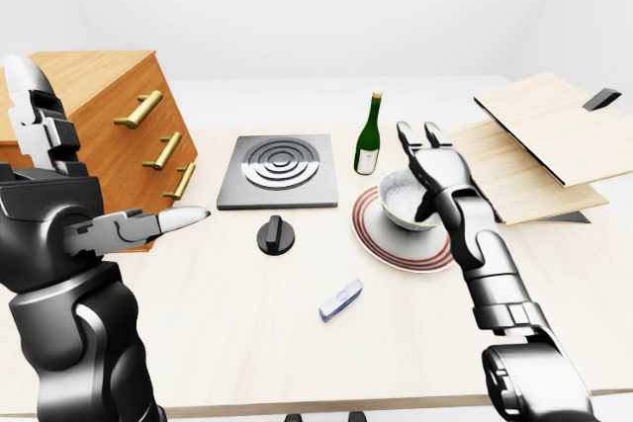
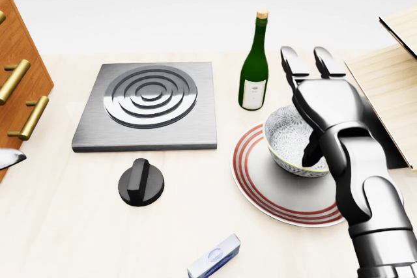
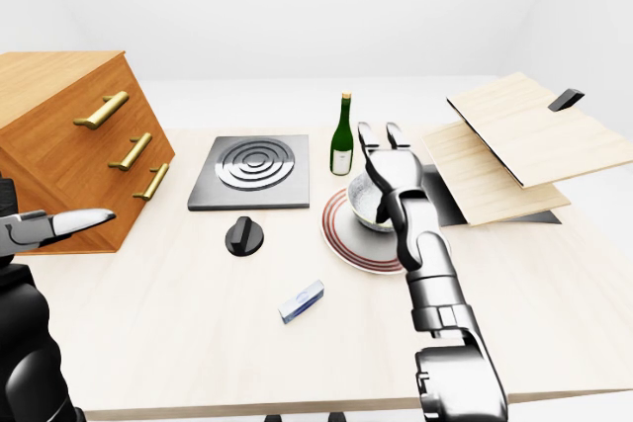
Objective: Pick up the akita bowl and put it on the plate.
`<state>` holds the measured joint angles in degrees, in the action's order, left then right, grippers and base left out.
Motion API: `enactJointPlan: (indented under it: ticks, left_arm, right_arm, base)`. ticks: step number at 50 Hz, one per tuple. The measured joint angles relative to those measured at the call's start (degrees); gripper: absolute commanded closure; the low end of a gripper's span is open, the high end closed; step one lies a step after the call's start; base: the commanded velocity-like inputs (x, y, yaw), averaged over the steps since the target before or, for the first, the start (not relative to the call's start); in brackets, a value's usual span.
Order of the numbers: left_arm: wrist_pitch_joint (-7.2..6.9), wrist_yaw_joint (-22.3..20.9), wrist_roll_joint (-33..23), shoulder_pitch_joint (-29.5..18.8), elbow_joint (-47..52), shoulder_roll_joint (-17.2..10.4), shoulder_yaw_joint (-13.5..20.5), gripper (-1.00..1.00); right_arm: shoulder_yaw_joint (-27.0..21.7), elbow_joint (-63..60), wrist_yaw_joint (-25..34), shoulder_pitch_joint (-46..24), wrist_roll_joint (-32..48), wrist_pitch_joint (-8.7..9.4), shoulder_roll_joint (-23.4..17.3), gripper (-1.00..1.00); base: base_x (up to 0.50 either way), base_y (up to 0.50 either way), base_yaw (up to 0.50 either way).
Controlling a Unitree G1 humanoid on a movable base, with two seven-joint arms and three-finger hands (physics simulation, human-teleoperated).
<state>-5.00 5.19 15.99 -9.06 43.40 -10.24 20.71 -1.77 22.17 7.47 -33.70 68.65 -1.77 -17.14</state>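
Observation:
The akita bowl (image 2: 287, 138), white with a fine grey pattern, rests tilted on the upper right part of the white plate (image 2: 273, 193) with red rings. My right hand (image 2: 306, 105) is over the bowl's right side. Its two long fingers (image 2: 294, 63) stretch straight toward the top of the head view, and its thumb (image 2: 313, 151) dips inside the bowl by the right rim. The fingers do not close round the rim. At the left of the left-eye view, far from the bowl, my left hand (image 1: 168, 219) is held open in the air.
A green wine bottle (image 2: 254, 63) stands just above the bowl. A grey burner plate (image 2: 150, 105) and a black knob (image 2: 140, 183) lie to the left. A small blue-white box (image 2: 215, 255) lies below. A wooden drawer cabinet (image 1: 109, 135) stands left, stacked wooden boards (image 1: 544, 145) right.

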Motion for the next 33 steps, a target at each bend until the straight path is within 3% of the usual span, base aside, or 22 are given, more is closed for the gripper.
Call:
enactJointPlan:
  ticks: [10,12,23,33]
  left_arm:
    - [0.0,-0.01,0.0,0.01,0.07,0.01,0.02,-1.0]
    - [0.0,-0.01,-0.02,0.01,0.0,0.04,0.0,-1.0]
    - [0.0,-0.26,-0.64,0.46,-0.53,0.33,-0.53,-1.0]
    - [0.0,-0.6,-1.51,0.85,-0.79,0.77,-1.23,-1.0]
  right_arm:
    - [-1.28,-7.3,6.01,0.34,-0.2,0.76,0.03,-1.0]
    - [-1.81,-8.77,10.18,-1.15,-1.52,2.04,-1.32,-1.0]
    - [-4.48,-9.91,25.52,-23.02,-6.05,6.04,-10.03,-1.0]
    - [-4.85,-4.9,31.5,-39.79,-8.02,6.22,-15.35,-1.0]
  base:
    - [0.0,0.0,0.0]
    - [0.0,0.0,0.0]
    - [0.0,0.0,0.0]
    - [0.0,0.0,0.0]
